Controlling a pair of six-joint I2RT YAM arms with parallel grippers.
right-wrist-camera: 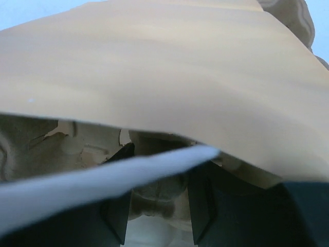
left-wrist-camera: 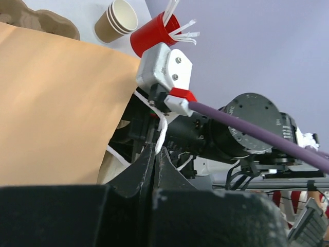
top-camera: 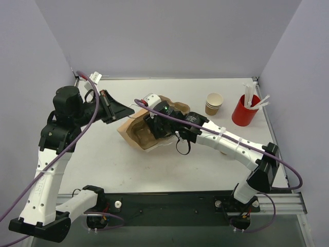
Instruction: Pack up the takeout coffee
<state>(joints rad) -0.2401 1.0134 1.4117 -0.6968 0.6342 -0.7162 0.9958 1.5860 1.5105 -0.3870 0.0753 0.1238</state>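
Top view: brown paper bag [top-camera: 128, 131] lies on its side mid tabletop [top-camera: 103, 159], mouth toward the right arm. Left claw [top-camera: 127, 109] sits just left of the bag at its white handle [top-camera: 132, 111]. Right claw [top-camera: 152, 128] is pushed into the bag mouth, fingertips hidden. Lumpy pulp tray [top-camera: 175, 107] pokes out behind the bag. The coffee cup [top-camera: 214, 103] stands upright, in a small stack, well right of the bag, outside it, near the red cup [top-camera: 243, 112] full of white sticks.

Left wrist: left claw [left-wrist-camera: 154, 159] jaws pressed together, pinching the white handle [left-wrist-camera: 162, 135]. Bag wall [left-wrist-camera: 56, 103] fills the left side. Coffee cup [left-wrist-camera: 116, 20] and red cup [left-wrist-camera: 152, 35] stand beyond it, side by side.

Right wrist: right claw [right-wrist-camera: 157, 206] is under the bag's upper wall [right-wrist-camera: 154, 77], fingers [right-wrist-camera: 115, 211] partly apart with a pale pulp shape [right-wrist-camera: 154, 203] between them; can't tell if they grip it. No cup here.
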